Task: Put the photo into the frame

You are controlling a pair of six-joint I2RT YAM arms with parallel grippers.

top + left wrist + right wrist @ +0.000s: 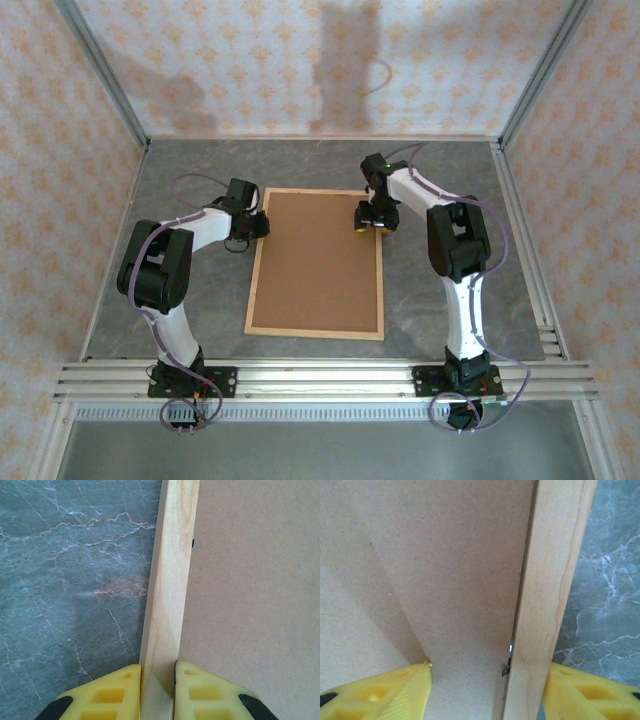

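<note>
Top view: the frame point(254, 285) lies flat mid-worktop point(440, 180), slightly skewed, with the brown backing board point(318, 265) inside it (whether the photo lies underneath, cannot tell). The left gripper point(258, 225) is at the far-left corner and the right gripper point(372, 222) at the far-right.

Left wrist: jaws pinched narrow on the left rail point(170, 580).

Right wrist: jaws wide, straddling the right rail point(555, 555) without squeezing; the inner finger point(395, 690) is over the board.

Judgement: frame and board are being squared. Let the left clamp anchor the frame, and move the right gripper straight up so neither finger drags rail or board.
</note>
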